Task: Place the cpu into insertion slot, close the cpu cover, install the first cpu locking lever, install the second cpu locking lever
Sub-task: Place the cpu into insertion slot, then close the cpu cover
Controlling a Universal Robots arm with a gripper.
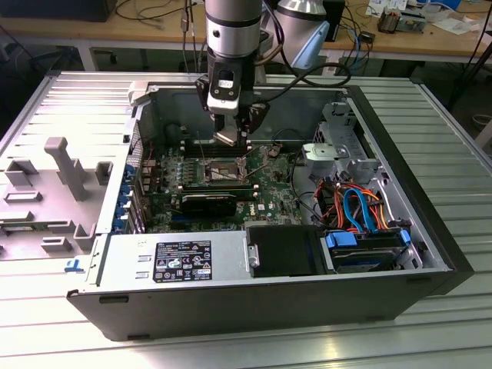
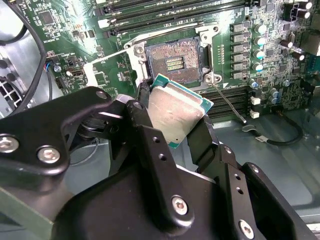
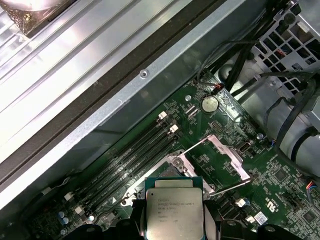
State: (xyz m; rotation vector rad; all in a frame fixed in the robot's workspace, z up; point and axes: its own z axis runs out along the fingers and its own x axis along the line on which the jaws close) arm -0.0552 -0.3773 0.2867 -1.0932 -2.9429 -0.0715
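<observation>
My gripper (image 1: 231, 140) hangs inside the open computer case, shut on the cpu (image 2: 176, 111), a flat square chip with a dull silver top and a green edge. In both wrist views the black fingers (image 2: 202, 138) clamp two opposite sides of the chip (image 3: 173, 209). The chip is tilted and held above the board, apart from the insertion slot (image 2: 173, 59), a dark square socket with a silver rim that lies uncovered. The cpu cover (image 3: 216, 152) stands swung up beside the socket. A thin locking lever (image 2: 227, 103) sticks out from the socket's corner.
Long black memory slots (image 3: 132, 150) run beside the socket. The case's metal wall (image 3: 100, 107) rises close behind them. A power supply (image 1: 181, 260), drive cage (image 1: 342, 150) and coloured cables (image 1: 357, 207) fill the rest of the case. Grey plastic parts (image 1: 61, 165) lie at the exterior view's left.
</observation>
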